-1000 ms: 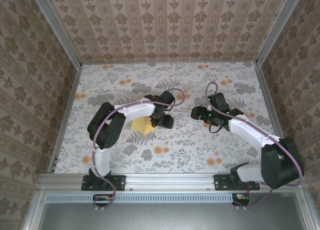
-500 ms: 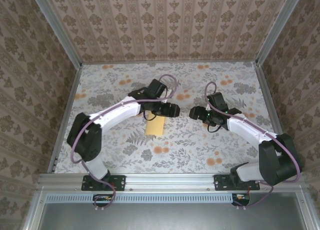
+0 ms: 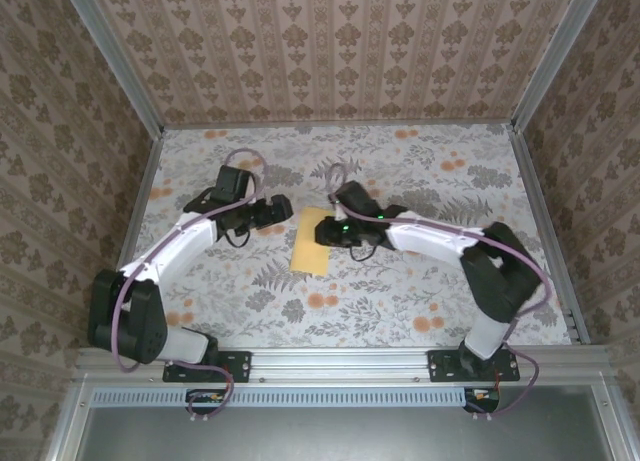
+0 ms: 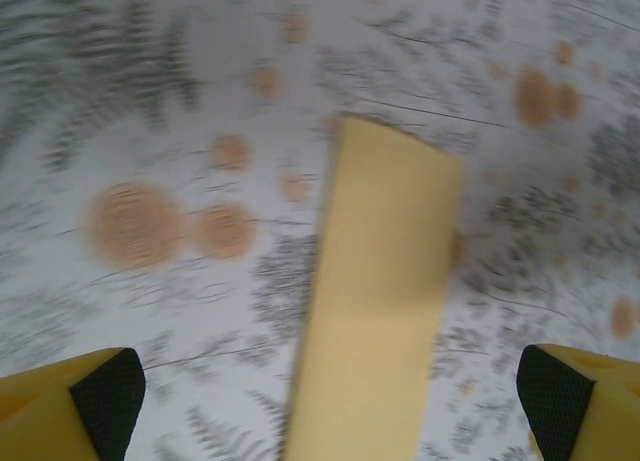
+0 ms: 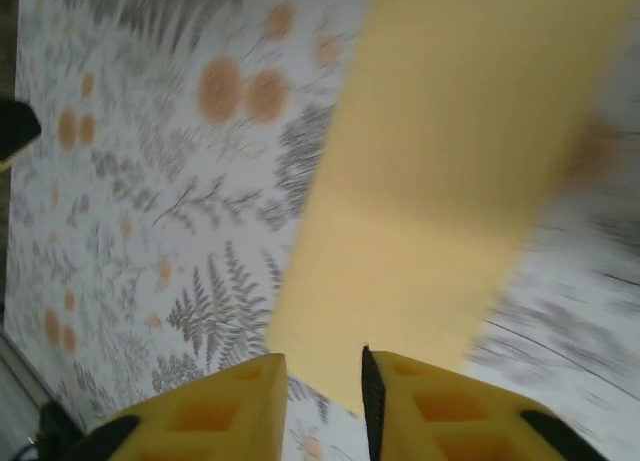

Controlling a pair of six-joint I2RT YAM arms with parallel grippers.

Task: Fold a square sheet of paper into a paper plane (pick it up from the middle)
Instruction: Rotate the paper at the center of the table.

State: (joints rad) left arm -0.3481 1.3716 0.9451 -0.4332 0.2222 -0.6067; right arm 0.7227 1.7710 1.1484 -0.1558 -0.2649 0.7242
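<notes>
From above, the paper (image 3: 313,243) lies flat on the flowered table (image 3: 400,281) as a long yellow strip between the arms, with the left gripper (image 3: 283,209) just off its far left corner and the right gripper (image 3: 325,231) over its right edge. The left wrist camera adds that the left jaws are spread wide and empty, with a fingertip (image 4: 105,391) in each lower corner and the strip (image 4: 378,301) running up between them, untouched. The right wrist camera shows the right fingers (image 5: 440,406) drawn nearly together above the near edge of the strip (image 5: 450,181); I cannot tell whether they pinch it.
</notes>
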